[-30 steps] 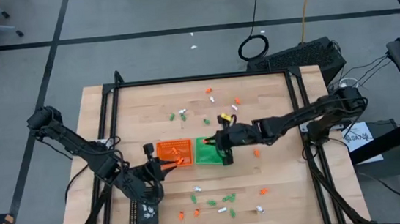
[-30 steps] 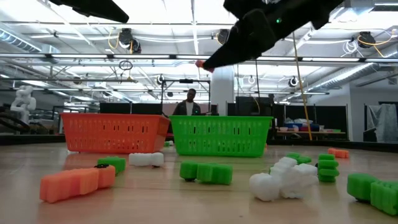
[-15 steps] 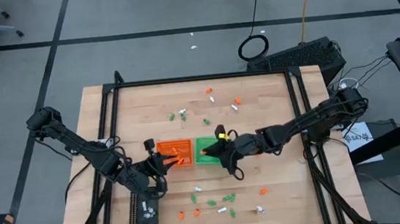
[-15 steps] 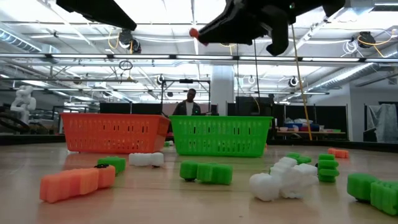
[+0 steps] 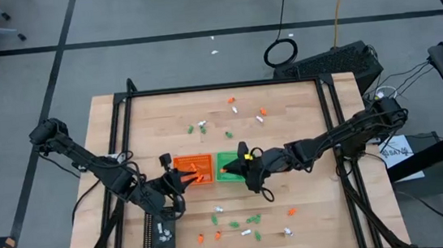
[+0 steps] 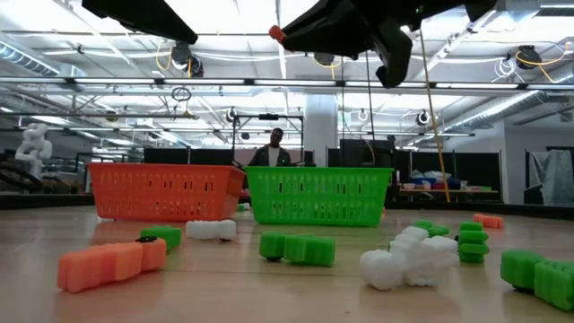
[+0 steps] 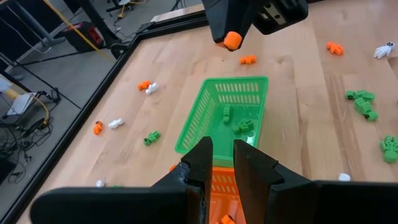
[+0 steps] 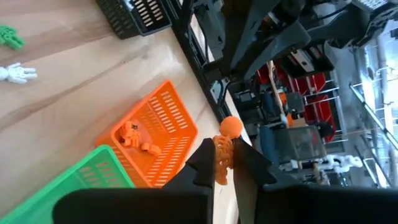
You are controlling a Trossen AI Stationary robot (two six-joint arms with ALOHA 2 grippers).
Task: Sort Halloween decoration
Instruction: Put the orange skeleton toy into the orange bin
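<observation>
I have the right gripper (image 8: 225, 163) clamped on an orange trinket (image 8: 225, 144), mid-frame above the green tray (image 5: 227, 169). The left gripper (image 7: 222, 163), its fingers slightly apart and empty, waits by the orange tray (image 5: 193, 169). Both trays hold a few pieces; many trinkets lie scattered, so sorting looks far from finished.

Bright, even overhead lighting; soft shadows, slightly blurred foreground.

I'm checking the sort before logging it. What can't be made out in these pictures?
- Black tray contents: high view, white bits too small to name.
- Orange tray and green tray insides: low view, walls hide them.
- Left gripper: left wrist view, nothing shows between its fingers; in high view too small to tell.
- Orange trinket in right gripper: its shape is partly hidden by the fingers.
</observation>
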